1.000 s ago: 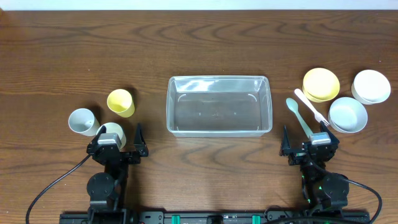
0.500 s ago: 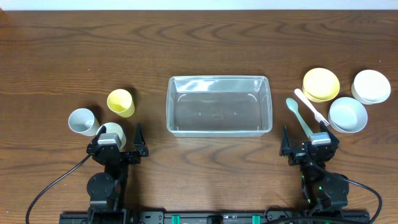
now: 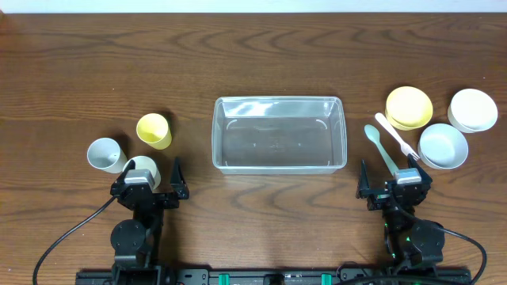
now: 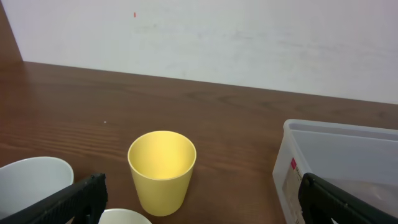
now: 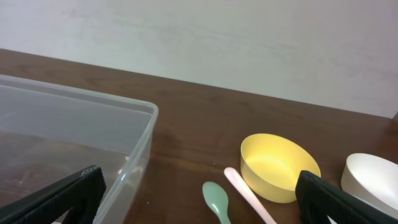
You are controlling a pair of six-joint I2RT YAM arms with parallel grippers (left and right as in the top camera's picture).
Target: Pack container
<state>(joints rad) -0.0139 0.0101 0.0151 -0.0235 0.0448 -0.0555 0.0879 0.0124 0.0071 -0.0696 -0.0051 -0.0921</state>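
Note:
The clear rectangular container [image 3: 279, 134] stands empty at the table's middle; its corner shows in the left wrist view [image 4: 339, 168] and its side in the right wrist view [image 5: 74, 134]. My left gripper [image 3: 148, 188] is open and empty at the front left, just in front of a yellow cup [image 3: 154, 131] [image 4: 161, 171], a white cup [image 3: 104, 154] [image 4: 31, 183] and a cream cup [image 3: 146, 169]. My right gripper [image 3: 394, 187] is open and empty at the front right, near a green spoon [image 3: 381, 148] [image 5: 217, 200] and a pink-white fork [image 3: 395, 135] [image 5: 249, 196].
A yellow bowl [image 3: 409, 107] [image 5: 278, 166] and two white bowls [image 3: 473, 109] [image 3: 443, 146] stand at the right. One white bowl shows at the right edge of the right wrist view [image 5: 373, 180]. Bare wooden table lies behind and in front of the container.

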